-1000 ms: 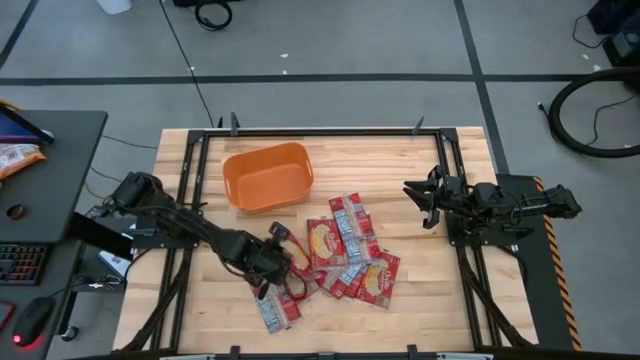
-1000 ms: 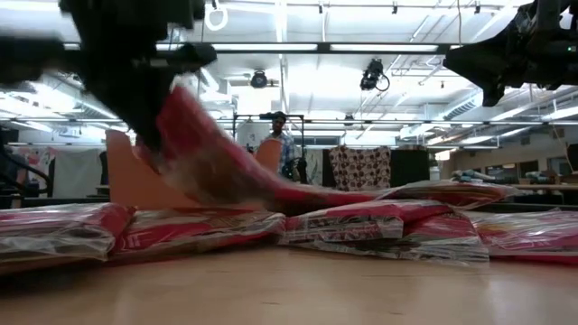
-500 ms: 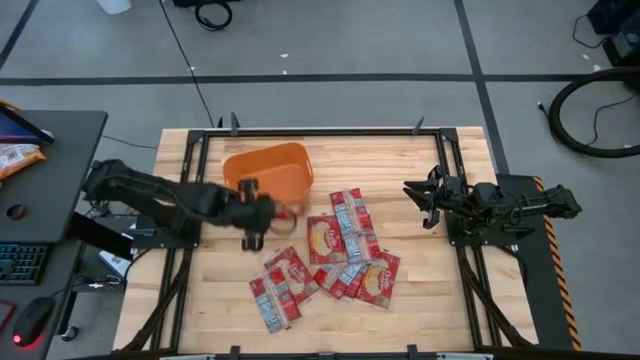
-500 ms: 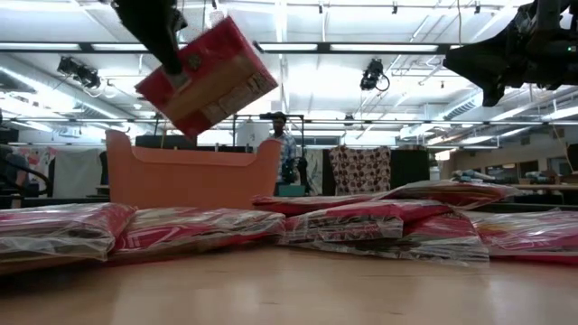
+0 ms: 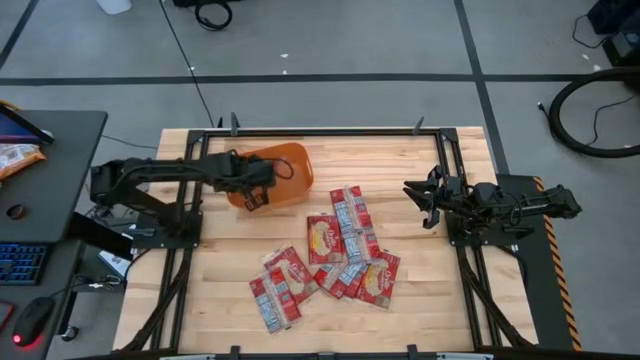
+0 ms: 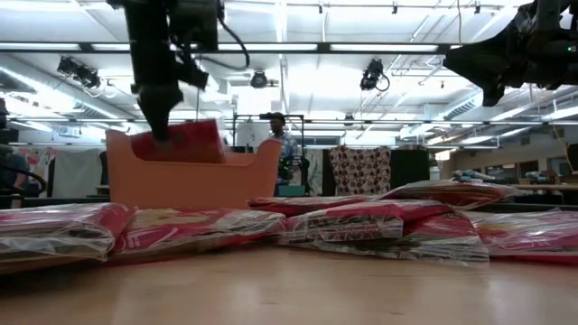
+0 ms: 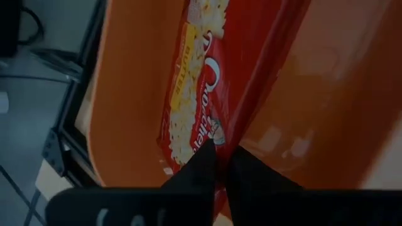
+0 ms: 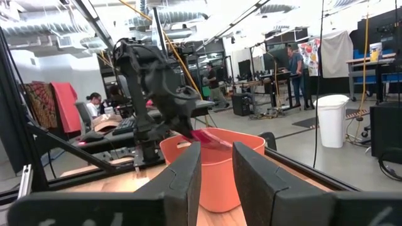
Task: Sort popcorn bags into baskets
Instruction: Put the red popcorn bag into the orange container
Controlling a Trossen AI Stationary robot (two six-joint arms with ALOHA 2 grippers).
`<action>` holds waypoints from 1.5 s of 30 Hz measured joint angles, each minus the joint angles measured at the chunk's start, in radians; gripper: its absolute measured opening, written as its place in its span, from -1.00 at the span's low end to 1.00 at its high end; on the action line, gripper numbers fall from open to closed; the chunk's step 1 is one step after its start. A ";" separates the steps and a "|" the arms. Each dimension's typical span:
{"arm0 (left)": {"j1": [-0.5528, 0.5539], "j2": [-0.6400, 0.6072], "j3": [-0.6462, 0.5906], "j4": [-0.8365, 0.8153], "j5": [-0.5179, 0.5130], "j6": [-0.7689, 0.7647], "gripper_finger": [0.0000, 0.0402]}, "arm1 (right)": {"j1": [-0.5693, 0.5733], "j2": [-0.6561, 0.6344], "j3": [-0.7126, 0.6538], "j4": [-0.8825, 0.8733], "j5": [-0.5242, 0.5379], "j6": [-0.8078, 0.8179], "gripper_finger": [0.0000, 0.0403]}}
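Observation:
My left gripper [image 5: 262, 182] stands over the orange tub [image 5: 296, 186] at the table's far left and is shut on one red popcorn packet [image 7: 195, 100]. The packet reaches down inside the tub [image 6: 190, 181], and its top [image 6: 185, 142] shows above the rim. Several more red packets [image 5: 340, 250] lie flat and overlapping on the table's middle, near side. My right gripper [image 5: 416, 200] hovers open above the table's right side, touching nothing. Its wrist view shows the tub [image 8: 218, 179] and the left arm [image 8: 157, 81] ahead. My left gripper pinches the packet between both fingers at one edge [image 7: 233, 135], coming from above and pointing down into the tub. The packet hangs tilted below the fingers, inside the tub's walls. Whether its lower end rests on the tub's floor, I cannot tell.
Black frame rails [image 5: 320, 131] run along the table's far edge and both sides. Bare wood [image 5: 400, 160] lies between the tub and the right arm. A dark side desk [image 5: 50, 170] with a keyboard stands left of the table. People [image 6: 282, 144] are in the room beyond.
My left gripper, shut on the packet throughout, has lifted it off the pile's left end. It has swung up and toward the far edge, then come down over the tub. The packet has gone from half on the pile, to hanging in the air, to inside the tub.

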 joint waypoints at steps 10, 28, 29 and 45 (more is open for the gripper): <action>0.043 0.123 -0.001 0.101 0.021 0.037 -0.86 | 0.000 0.000 0.000 0.004 0.000 0.000 -0.53; -0.136 0.142 0.072 0.301 0.049 0.383 -0.33 | 0.000 0.000 0.000 0.006 0.000 0.000 -0.53; -0.158 0.142 0.071 0.340 0.080 0.420 -0.33 | 0.000 0.000 0.000 0.006 0.000 0.000 -0.53; -0.373 0.270 0.070 0.621 0.206 0.795 -0.29 | 0.000 0.000 0.000 0.006 0.000 0.000 -0.53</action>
